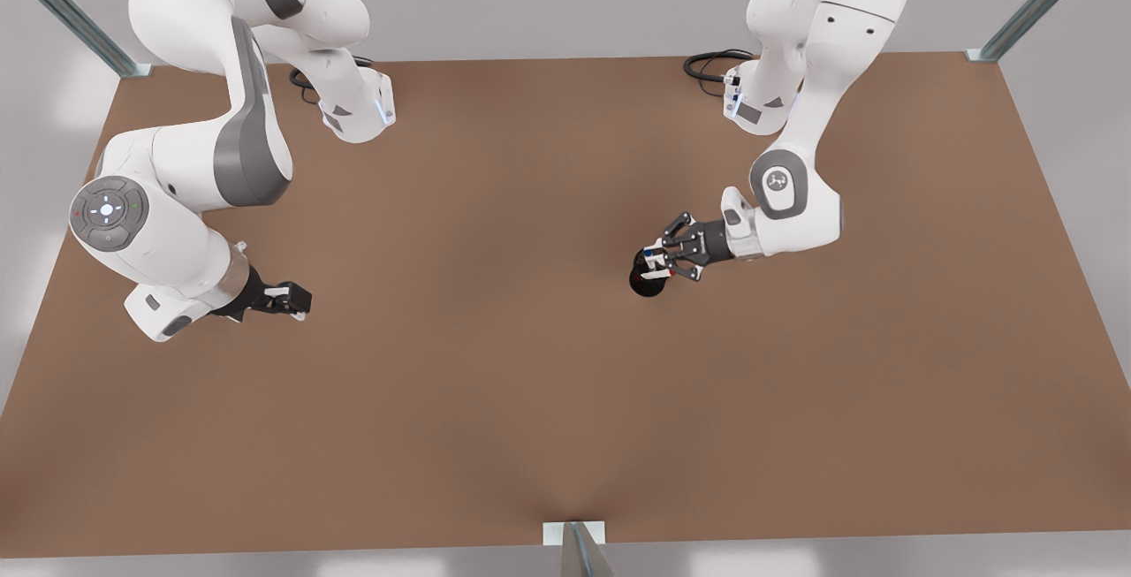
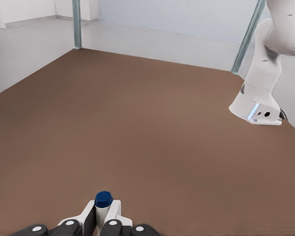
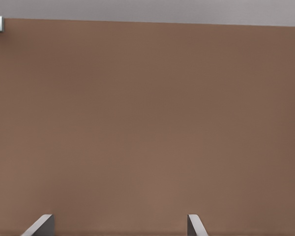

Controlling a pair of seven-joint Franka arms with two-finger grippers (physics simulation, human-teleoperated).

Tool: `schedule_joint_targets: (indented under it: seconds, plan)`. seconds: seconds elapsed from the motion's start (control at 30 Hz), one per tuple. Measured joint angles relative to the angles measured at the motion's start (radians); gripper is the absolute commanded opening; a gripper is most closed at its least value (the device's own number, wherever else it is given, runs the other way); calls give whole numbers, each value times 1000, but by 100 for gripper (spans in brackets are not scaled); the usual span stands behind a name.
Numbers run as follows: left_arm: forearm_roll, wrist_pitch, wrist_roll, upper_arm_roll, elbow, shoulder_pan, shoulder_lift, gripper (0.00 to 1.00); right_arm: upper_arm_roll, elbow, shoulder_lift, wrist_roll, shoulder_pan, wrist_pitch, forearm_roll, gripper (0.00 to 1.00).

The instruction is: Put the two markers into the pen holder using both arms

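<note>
My left gripper [image 1: 664, 261] is the one on the front view's right, and it is shut on the blue-capped marker [image 2: 103, 199]. In the left wrist view the marker's white barrel sits between the pads of the left gripper [image 2: 103, 217]. This gripper hangs right over the black pen holder [image 1: 646, 284], partly covering it. A small red tip [image 1: 670, 275] shows at the holder beside the fingers; I cannot tell whether it is the red marker. On the front view's left, my right gripper [image 1: 294, 299] waits high over the table, and in its wrist view the right gripper [image 3: 119, 222] is open and empty.
The brown table [image 1: 495, 400] spreads wide between the two arms. The arm bases [image 1: 358, 109] [image 1: 751, 104] stand at the far edge with black cables beside them. Metal frame posts [image 1: 1034, 3] rise at the far corners, and a bracket [image 1: 574, 537] sits at the near edge.
</note>
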Motion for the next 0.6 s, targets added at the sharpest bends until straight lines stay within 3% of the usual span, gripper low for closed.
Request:
schedule_joint_targets:
  seconds: [0.17,0.27,0.33,0.53,0.6]
  plan:
    - [-3,4,41,1,-9,0,21,22,1,0,0,-6,3,-1,1,100]
    - [-3,8,61,0,-9,0,43,28,1,0,0,-9,2,-1,1,100]
    - [-2,7,72,0,-9,3,66,100,1,0,0,-11,1,-1,1,100]
    - [21,0,71,6,26,15,56,100,0,0,0,-15,1,-1,1,100]
    - [179,-23,-13,9,185,56,50,100,0,0,0,-17,1,-1,1,100]
